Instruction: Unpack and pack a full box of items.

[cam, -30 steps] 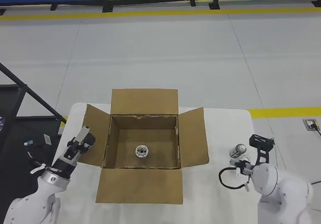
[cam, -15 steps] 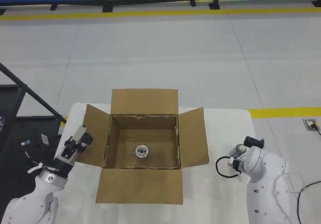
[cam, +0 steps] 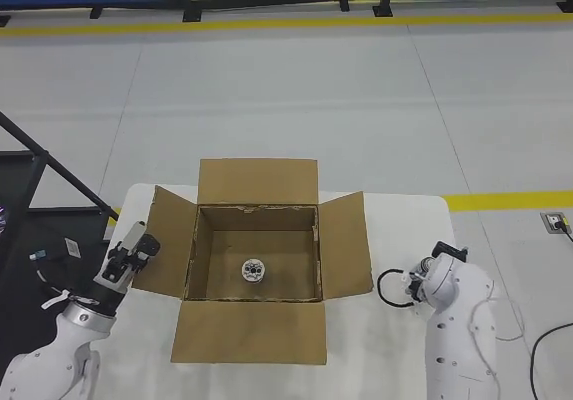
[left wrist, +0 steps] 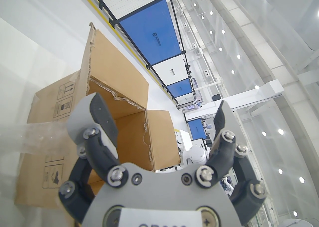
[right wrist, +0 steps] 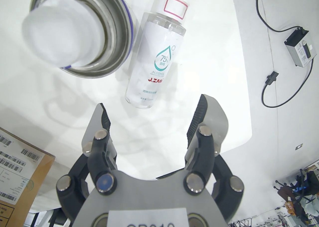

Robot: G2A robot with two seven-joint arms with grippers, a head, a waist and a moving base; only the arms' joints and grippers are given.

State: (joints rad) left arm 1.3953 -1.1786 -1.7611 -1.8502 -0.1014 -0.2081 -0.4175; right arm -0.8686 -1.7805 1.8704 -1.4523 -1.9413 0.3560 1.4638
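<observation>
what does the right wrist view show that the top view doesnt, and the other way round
Right wrist view: a clear spray bottle lying on its side beside an upright metal can, near the open right pincer. Top view: the inside of the open cardboard box, with one small round item on its floor, and the left pincer beside a side flap. Both: the white table and part of the box.

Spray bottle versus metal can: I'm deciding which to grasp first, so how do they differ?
The spray bottle lies flat on its side; the metal can stands upright. The bottle is slim, clear plastic; the can is wider, metal, with a white cap. Both rest side by side on the white table.
</observation>
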